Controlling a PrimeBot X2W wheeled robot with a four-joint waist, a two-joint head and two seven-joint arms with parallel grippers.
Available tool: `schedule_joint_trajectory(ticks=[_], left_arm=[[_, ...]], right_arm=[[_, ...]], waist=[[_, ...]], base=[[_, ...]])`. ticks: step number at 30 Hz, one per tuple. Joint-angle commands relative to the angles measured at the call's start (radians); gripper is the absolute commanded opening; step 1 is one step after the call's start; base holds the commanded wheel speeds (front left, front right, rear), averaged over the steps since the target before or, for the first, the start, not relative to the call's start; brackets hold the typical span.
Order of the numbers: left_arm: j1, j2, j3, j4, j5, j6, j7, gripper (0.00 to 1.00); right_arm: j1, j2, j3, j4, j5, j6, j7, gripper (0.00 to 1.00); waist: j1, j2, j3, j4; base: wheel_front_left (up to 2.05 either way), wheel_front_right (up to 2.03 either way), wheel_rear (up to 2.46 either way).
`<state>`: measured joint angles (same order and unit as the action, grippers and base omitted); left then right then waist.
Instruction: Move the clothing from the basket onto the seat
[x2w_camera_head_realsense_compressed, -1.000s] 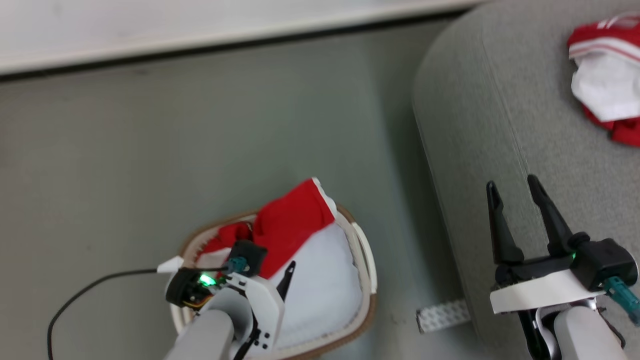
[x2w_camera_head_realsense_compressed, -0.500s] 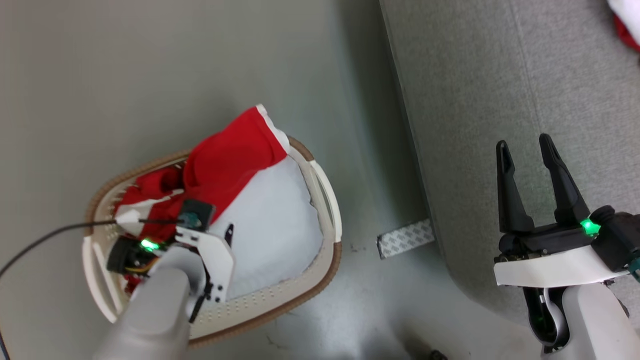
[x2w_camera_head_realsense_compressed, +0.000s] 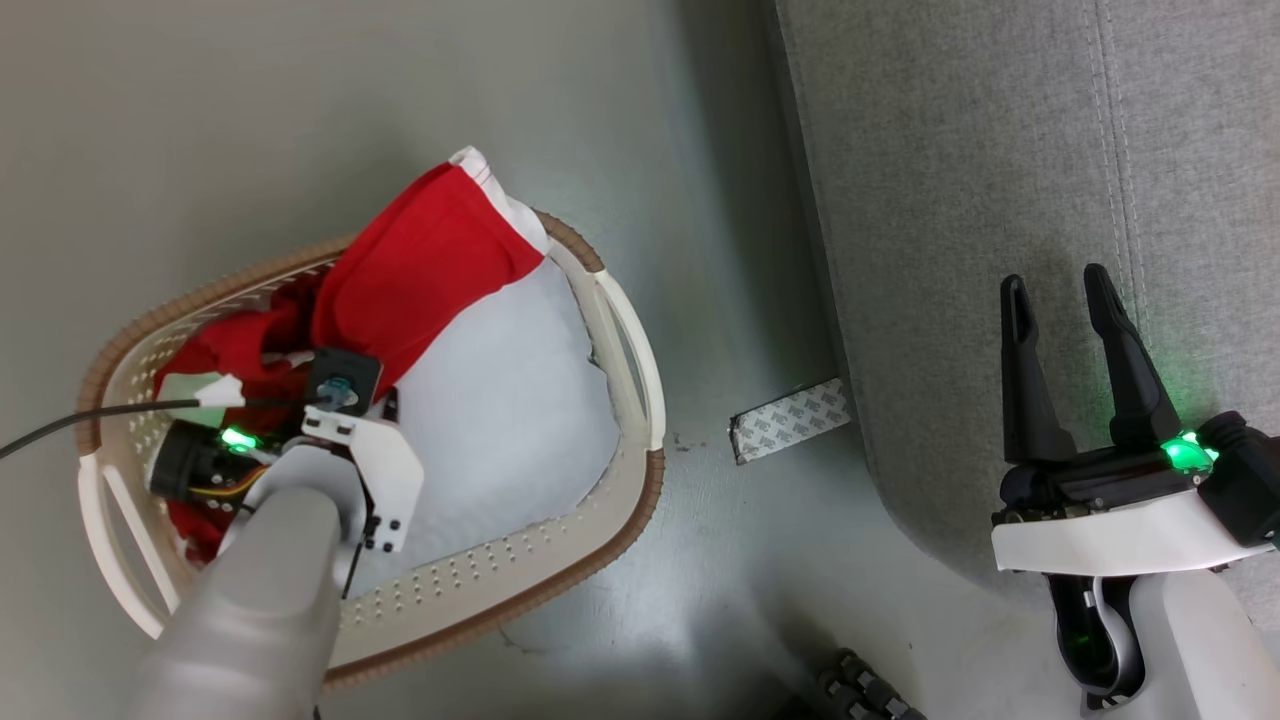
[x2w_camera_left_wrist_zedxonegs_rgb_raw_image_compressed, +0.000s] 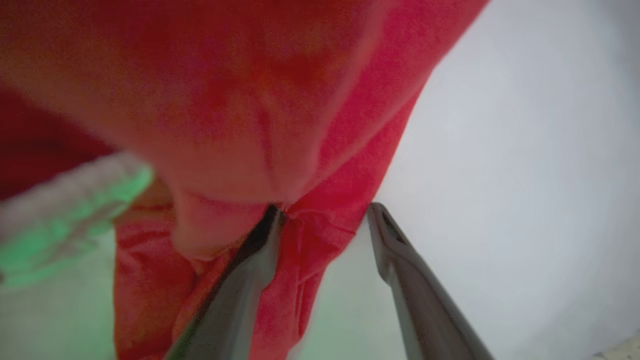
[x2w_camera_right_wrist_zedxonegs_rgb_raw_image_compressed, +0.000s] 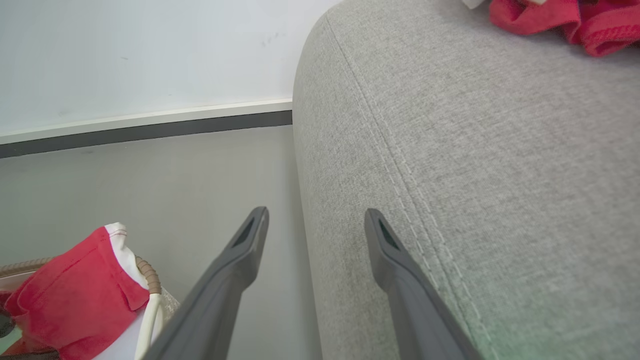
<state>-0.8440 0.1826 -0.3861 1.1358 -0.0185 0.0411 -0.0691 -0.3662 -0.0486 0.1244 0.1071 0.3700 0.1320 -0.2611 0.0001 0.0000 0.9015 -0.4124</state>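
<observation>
The basket (x2w_camera_head_realsense_compressed: 600, 540), oval and white with a brown rim, stands on the floor left of the seat (x2w_camera_head_realsense_compressed: 1000, 150). Red clothing (x2w_camera_head_realsense_compressed: 420, 260) lies over its far side, partly covering a white pad (x2w_camera_head_realsense_compressed: 510, 420). My left arm (x2w_camera_head_realsense_compressed: 350, 460) reaches down into the basket and hides its own fingers. In the left wrist view my left gripper (x2w_camera_left_wrist_zedxonegs_rgb_raw_image_compressed: 324, 210) is open, with a fold of the red clothing (x2w_camera_left_wrist_zedxonegs_rgb_raw_image_compressed: 280, 100) between the spread fingers, beside the pad (x2w_camera_left_wrist_zedxonegs_rgb_raw_image_compressed: 525, 150). My right gripper (x2w_camera_head_realsense_compressed: 1053, 280) hangs open and empty over the seat's rounded edge (x2w_camera_right_wrist_zedxonegs_rgb_raw_image_compressed: 475, 150). More red clothing (x2w_camera_right_wrist_zedxonegs_rgb_raw_image_compressed: 550, 20) lies on the seat.
A patterned strip (x2w_camera_head_realsense_compressed: 790, 420) lies on the grey floor between basket and seat. A black cable (x2w_camera_head_realsense_compressed: 80, 425) runs left from my left wrist. A wall with a dark skirting (x2w_camera_right_wrist_zedxonegs_rgb_raw_image_compressed: 150, 130) closes the far side. A dark ribbed part (x2w_camera_head_realsense_compressed: 860, 690) shows at the bottom edge.
The head camera has tipped downward, shifting the whole picture. My left gripper has sunk deeper into the basket onto the red fabric. The right gripper stays open by the seat.
</observation>
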Motion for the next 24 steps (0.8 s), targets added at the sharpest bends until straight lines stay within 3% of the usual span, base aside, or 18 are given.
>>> schedule_joint_trajectory(ticks=[1, 10, 24], left_arm=[[-0.019, 0.006, -0.007, 0.018, 0.008, 0.001, -0.013, 0.0], [-0.014, -0.013, -0.018, 0.061, -0.018, -0.023, -0.08, 0.0], [0.199, -0.122, -0.011, -0.007, -0.126, -0.098, -0.188, 0.0]], right_arm=[[0.011, 0.001, -0.008, -0.003, 0.003, -0.003, -0.002, 1.0], [0.008, 0.0, -0.007, 0.03, 0.003, -0.003, -0.002, 1.0], [0.12, -0.002, -0.076, 0.159, -0.079, -0.003, -0.002, 1.0]], waist=[[-0.0001, 0.0, 0.003, 0.002], [-0.0001, 0.0, -0.048, 0.01], [-0.0001, 0.0, -0.479, 0.177]], base=[[0.0, 0.0, 0.0], [0.0, 0.0, 0.0], [0.0, 0.0, 0.0]])
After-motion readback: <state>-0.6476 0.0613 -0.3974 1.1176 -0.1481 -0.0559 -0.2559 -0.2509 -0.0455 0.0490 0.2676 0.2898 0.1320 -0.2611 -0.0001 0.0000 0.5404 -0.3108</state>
